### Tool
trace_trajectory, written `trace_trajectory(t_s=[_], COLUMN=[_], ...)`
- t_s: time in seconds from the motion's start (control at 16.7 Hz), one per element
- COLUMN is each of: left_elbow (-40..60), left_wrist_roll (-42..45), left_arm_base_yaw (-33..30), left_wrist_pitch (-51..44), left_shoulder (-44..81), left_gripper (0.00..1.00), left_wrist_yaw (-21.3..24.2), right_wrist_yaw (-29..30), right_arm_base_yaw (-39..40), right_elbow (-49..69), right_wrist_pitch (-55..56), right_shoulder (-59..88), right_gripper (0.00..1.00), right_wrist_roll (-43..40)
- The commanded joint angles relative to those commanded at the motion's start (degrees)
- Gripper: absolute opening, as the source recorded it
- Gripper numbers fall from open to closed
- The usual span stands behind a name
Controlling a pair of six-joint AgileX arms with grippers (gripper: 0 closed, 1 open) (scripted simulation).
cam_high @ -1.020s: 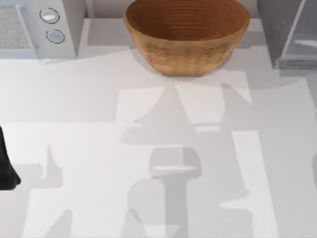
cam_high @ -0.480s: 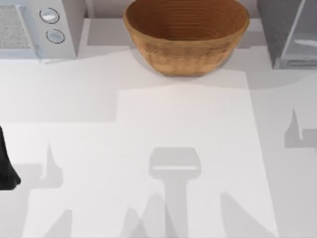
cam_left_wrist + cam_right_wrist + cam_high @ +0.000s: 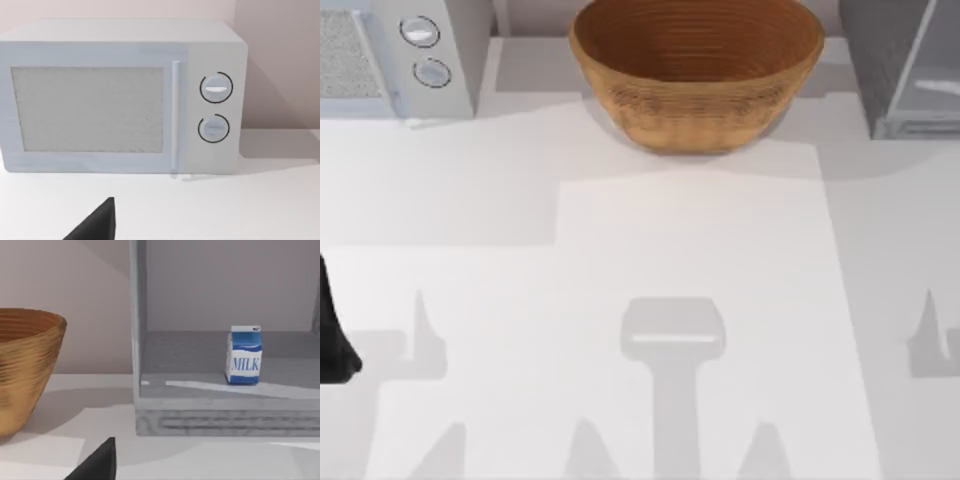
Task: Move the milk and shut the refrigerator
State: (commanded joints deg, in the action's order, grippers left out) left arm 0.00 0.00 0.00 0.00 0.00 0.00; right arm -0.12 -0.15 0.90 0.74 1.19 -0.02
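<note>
Milk carton (image 3: 244, 355) upright inside the open refrigerator (image 3: 210, 412), right of the woven basket (image 3: 696, 72); my left arm (image 3: 334, 335) parked; grip of either gripper cannot be told.

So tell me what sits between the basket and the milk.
In the right wrist view, the refrigerator's side wall stands between the basket and the milk, plus bare shelf floor.

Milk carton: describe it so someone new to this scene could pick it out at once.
Start at the refrigerator, the dark-grey speckled cabinet at the table's far right corner, right of the big woven basket. Its front is open, and the milk stands upright on the inner floor. It is the one small item there: a blue-topped carton with a white band reading MILK in blue.
</note>
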Motion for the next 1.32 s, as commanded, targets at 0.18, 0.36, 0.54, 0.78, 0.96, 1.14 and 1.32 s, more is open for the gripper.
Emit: trace_trajectory(t_s=[0.18, 0.36, 0.54, 0.78, 0.96, 1.14, 1.32], left_elbow=[0.00, 0.00, 0.00, 0.00, 0.00, 0.00, 0.00], left_wrist_roll=[0.00, 0.00, 0.00, 0.00, 0.00, 0.00, 0.00], left_arm_base_yaw=[0.00, 0.00, 0.00, 0.00, 0.00, 0.00, 0.00], left_wrist_pitch=[0.00, 0.00, 0.00, 0.00, 0.00, 0.00, 0.00], left_shoulder=[0.00, 0.00, 0.00, 0.00, 0.00, 0.00, 0.00], left_gripper=[1.00, 1.00, 1.00, 1.00, 1.00, 1.00, 1.00], left_wrist_yaw=[0.00, 0.00, 0.00, 0.00, 0.00, 0.00, 0.00], right_wrist_yaw=[0.12, 0.08, -0.04, -0.14, -0.01, 0.19, 0.35], right_arm_base_yaw=[0.15, -0.01, 0.12, 0.30, 0.27, 0.16, 0.12], right_elbow=[-0.91, -0.78, 0.57, 7.04, 13.68, 20.65, 27.22], right_wrist_pitch=[-0.74, -0.64, -2.61, -13.68, -27.86, -44.56, -61.06], right_shoulder=[-1.19, -0.97, -2.59, -10.39, -18.44, -26.93, -34.98], right_gripper=[1.00, 1.00, 1.00, 1.00, 1.00, 1.00, 1.00], right_wrist_roll=[0.02, 0.01, 0.06, -0.03, -0.26, -0.47, -0.59])
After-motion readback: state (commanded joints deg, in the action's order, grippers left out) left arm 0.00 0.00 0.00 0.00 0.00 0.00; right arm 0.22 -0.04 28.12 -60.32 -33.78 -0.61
